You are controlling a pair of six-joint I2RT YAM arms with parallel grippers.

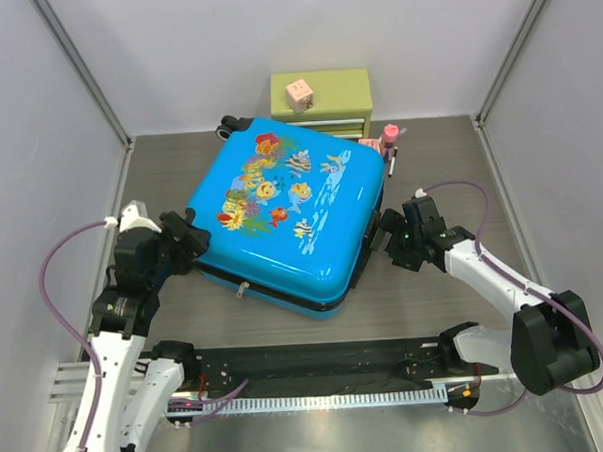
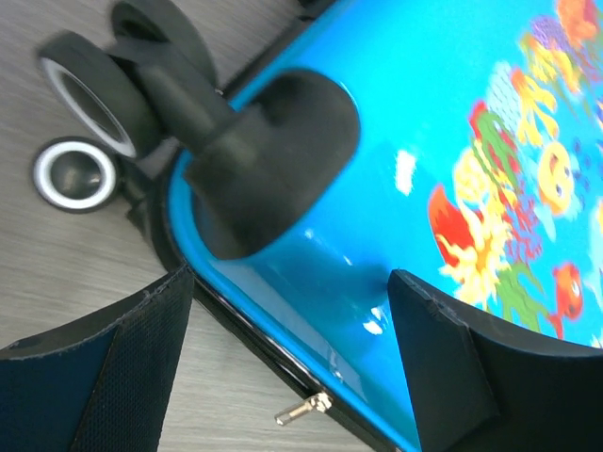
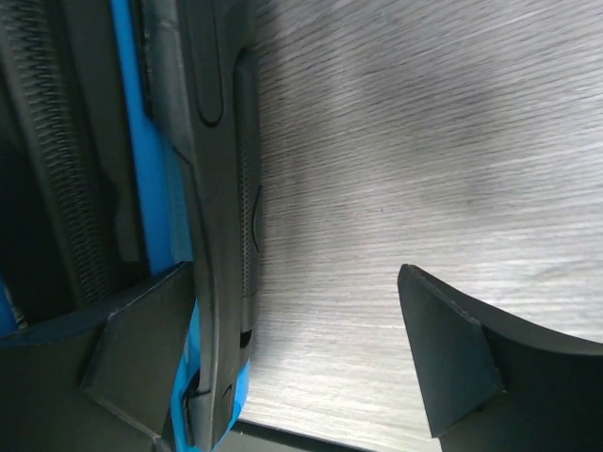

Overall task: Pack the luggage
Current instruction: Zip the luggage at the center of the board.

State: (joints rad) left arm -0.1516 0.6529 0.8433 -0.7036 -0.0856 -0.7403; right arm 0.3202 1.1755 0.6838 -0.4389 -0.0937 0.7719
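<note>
**Closed suitcase lies flat between two open grippers**

We see the blue suitcase (image 1: 291, 221) lying flat and closed in the middle of the overhead frame. Its fish print faces up, and it sits at an angle on the grey desk (image 1: 449, 159). Behind it, at the top centre, stands a green drawer chest (image 1: 321, 103) with a small block (image 1: 298, 92) on top. A pink object (image 1: 390, 135) sits just beside the suitcase's upper right corner.

The left gripper (image 2: 287, 301) is at the suitcase's left corner, wide open and holding nothing. In its wrist view the two fingers (image 2: 132, 348) frame the blue shell. The black wheels (image 2: 89, 94) are at the upper left, and a metal zip pull (image 2: 303, 408) is low in the frame.

The right gripper (image 3: 297, 292) is at the suitcase's right side, also spread wide and empty. In its wrist view one finger (image 3: 141, 348) is at the black trim along the suitcase's edge on the left, and the other is over bare desk at the lower right. We cannot tell whether the first finger touches the trim.
</note>
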